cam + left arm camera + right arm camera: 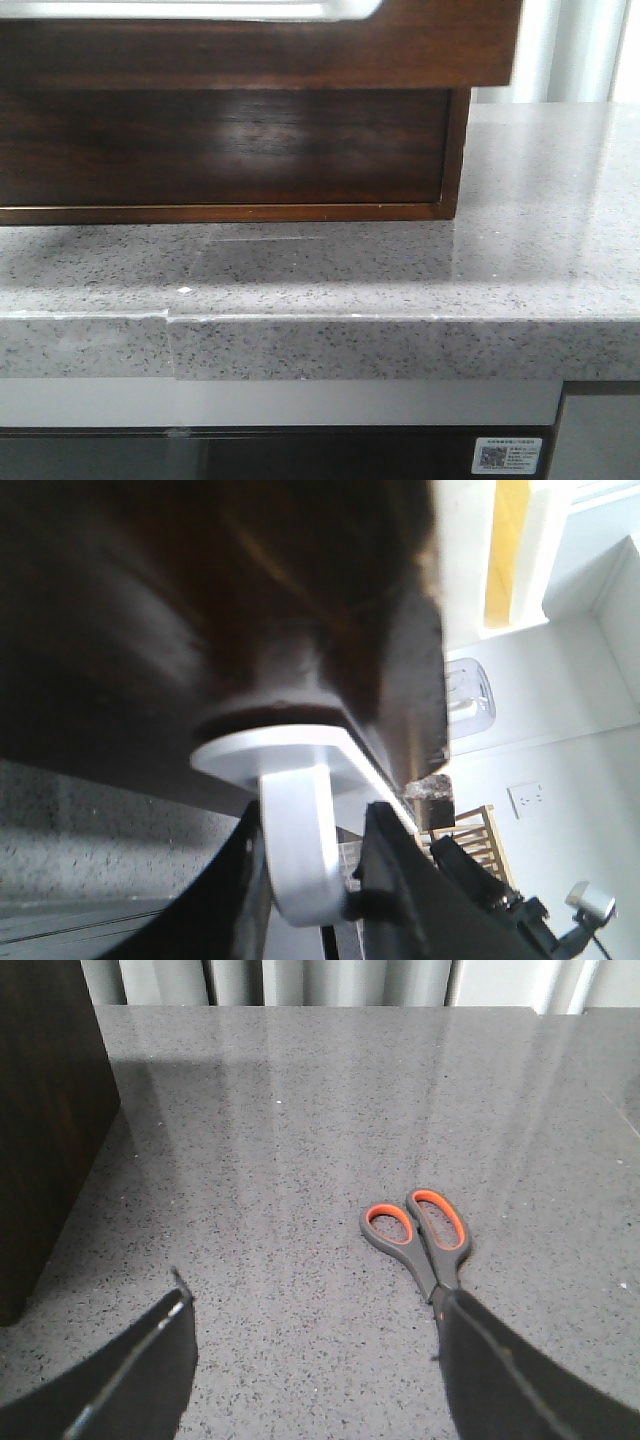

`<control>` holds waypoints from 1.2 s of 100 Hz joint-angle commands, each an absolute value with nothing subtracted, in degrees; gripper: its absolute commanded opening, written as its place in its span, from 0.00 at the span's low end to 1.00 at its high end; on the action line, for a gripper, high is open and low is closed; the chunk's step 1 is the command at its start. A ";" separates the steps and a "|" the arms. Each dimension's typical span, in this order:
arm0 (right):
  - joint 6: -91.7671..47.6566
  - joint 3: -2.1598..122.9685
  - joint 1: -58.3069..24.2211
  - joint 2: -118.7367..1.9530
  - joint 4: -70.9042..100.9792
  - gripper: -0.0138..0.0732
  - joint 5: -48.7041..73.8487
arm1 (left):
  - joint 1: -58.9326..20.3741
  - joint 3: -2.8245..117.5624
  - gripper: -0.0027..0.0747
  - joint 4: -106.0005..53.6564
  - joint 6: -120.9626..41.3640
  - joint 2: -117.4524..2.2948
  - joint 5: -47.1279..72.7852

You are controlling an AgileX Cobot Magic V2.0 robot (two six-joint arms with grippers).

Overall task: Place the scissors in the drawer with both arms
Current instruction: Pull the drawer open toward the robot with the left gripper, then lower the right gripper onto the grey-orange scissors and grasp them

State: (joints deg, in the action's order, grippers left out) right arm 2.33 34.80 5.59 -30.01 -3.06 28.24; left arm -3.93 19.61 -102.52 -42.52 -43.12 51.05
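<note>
The dark walnut drawer [260,45] with a pale strip along its top edge juts out at the top of the front view. No gripper shows in that view. In the left wrist view my left gripper [310,880] is closed around the drawer's silver handle [298,830], one black finger on each side, under the dark drawer front [200,610]. In the right wrist view the scissors [425,1235], grey with orange-lined loops, lie flat on the counter. My right gripper [315,1360] is open and empty above the counter. One of its fingers [520,1380] hides the blades.
A second dark wooden front [220,150] sits below the drawer in the cabinet frame [455,150]. The cabinet's dark side [45,1110] stands beside my right gripper. The speckled grey stone counter [540,200] runs to the right, with its front edge [350,345] near me.
</note>
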 commanded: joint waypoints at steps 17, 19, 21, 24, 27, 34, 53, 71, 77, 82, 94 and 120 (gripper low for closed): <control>2.01 36.83 5.88 -30.66 -3.43 0.69 23.68 | -4.15 20.29 0.01 -97.31 -49.86 -38.58 57.52; 2.01 36.83 5.88 -30.66 -3.43 0.69 23.68 | -4.15 20.29 0.01 -97.21 -49.76 -38.58 57.52; 2.01 36.83 5.88 -30.66 -3.43 0.69 23.68 | -4.15 20.29 0.01 -97.21 -49.46 -38.58 57.52; 2.01 36.83 5.88 -30.66 -3.43 0.69 23.68 | -4.15 20.29 0.01 -97.21 -48.84 -38.58 57.52; 2.01 36.83 5.88 -30.66 -3.43 0.69 23.68 | -4.15 20.29 0.01 -97.21 -48.23 -38.58 57.52; 2.01 36.83 5.88 -30.66 -3.43 0.69 23.68 | -4.15 20.29 0.04 -97.21 -47.94 -38.58 57.38; 2.01 36.83 5.88 -30.66 -3.43 0.69 23.68 | -4.15 20.29 0.36 -97.21 -47.94 -38.58 57.38; 2.01 36.83 5.88 -30.66 -3.55 0.69 23.68 | -4.15 20.29 0.57 -96.28 -47.94 -38.55 57.61; 2.01 36.83 5.88 -30.66 -3.81 0.69 23.68 | -4.15 20.60 0.57 -94.99 -47.94 -38.46 57.61; 2.01 36.83 5.88 -30.66 -4.06 0.69 23.68 | -4.15 20.62 0.57 -94.73 -47.83 -38.06 58.23; 2.01 36.83 5.88 -30.66 -6.27 0.69 23.68 | -4.15 20.62 0.57 -93.81 -47.03 -35.44 59.82; 6.68 40.92 9.01 -36.67 -11.37 0.69 31.39 | -4.15 23.19 0.56 -72.32 -35.18 -24.40 56.82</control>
